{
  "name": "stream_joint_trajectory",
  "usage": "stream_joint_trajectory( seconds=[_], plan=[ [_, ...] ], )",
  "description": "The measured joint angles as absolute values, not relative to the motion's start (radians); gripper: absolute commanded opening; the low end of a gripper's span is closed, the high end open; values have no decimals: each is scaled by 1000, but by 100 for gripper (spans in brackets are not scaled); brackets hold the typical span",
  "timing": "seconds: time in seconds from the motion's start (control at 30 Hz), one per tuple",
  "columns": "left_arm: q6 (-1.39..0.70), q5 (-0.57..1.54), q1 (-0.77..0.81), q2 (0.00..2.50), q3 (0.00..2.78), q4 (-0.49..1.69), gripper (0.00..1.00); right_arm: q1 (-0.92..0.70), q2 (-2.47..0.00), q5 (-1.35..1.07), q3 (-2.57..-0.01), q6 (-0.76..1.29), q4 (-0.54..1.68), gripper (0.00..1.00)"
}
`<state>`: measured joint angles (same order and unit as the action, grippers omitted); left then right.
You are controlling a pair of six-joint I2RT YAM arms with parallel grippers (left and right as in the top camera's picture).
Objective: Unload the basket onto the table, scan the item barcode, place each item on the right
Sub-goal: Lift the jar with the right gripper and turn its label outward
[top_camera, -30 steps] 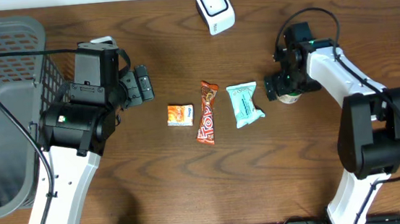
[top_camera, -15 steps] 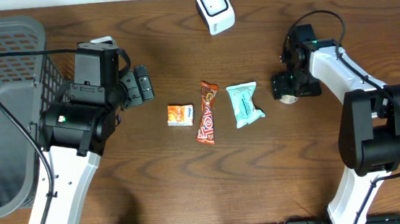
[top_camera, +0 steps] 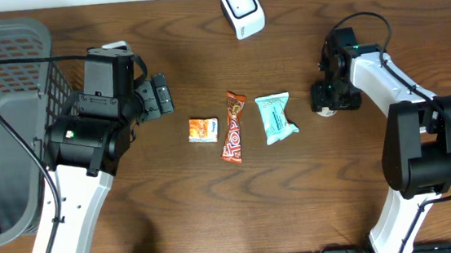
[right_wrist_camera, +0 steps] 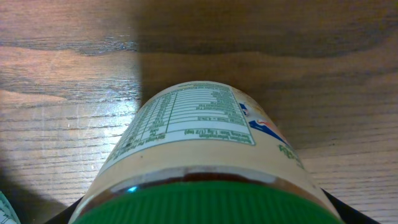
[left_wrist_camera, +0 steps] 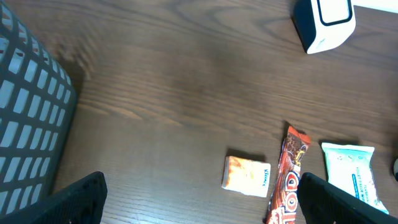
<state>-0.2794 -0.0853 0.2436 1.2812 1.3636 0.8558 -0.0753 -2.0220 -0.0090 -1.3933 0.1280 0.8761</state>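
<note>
The far edge of the desk (top_camera: 298, 202) is seen along the top of the overhead view, and the scanner (top_camera: 241, 9) is set close to it. The desk's left end is taken up by a basket (top_camera: 4, 121), with the left arm just beside it. A row of three things is laid across the middle: an orange packet (top_camera: 203, 129), a bar (top_camera: 233, 127) and a teal packet (top_camera: 276, 117). Bare wood is left in front of this row, to the right of the right arm, and between the row and the scanner. The left pincer (top_camera: 160, 95) is held wide apart over bare wood with nothing between its fingers (left_wrist_camera: 81, 202). The bottle (right_wrist_camera: 199, 137) is found near the teal packet, on its right, directly under the right pincer (top_camera: 328, 105). In the right wrist view its green cap (right_wrist_camera: 205, 205) is seen nearest the camera, with dark parts of the pincer at either side of it. Whether the bottle is already clamped cannot be told.
</note>
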Motion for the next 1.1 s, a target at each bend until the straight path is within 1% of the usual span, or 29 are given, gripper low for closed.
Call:
stream_joint_trajectory(
  seconds=[0.23,0.33,0.43,0.53,0.87,1.1],
  plan=[
    [-279,-85,244,1281,1364,856,98,-74,-2023,-76,-1436,146,942,47],
    [-279,-85,244,1281,1364,856,98,-74,-2024,-95,-1498,167,1015,47],
    [-279,-85,244,1281,1364,856,98,-74,-2025,-111,-1578,202,1138,47],
    [-279,-85,244,1281,1364,856,98,-74,-2025,-149,-1623,224,1222,49],
    [-279,-85,244,1281,1364,856,98,-74,-2027,-417,-1634,254,1375,49],
    [-279,-85,244,1281,1364,856,98,-74,-2027,-503,-1634,252,1470,50]
  ],
)
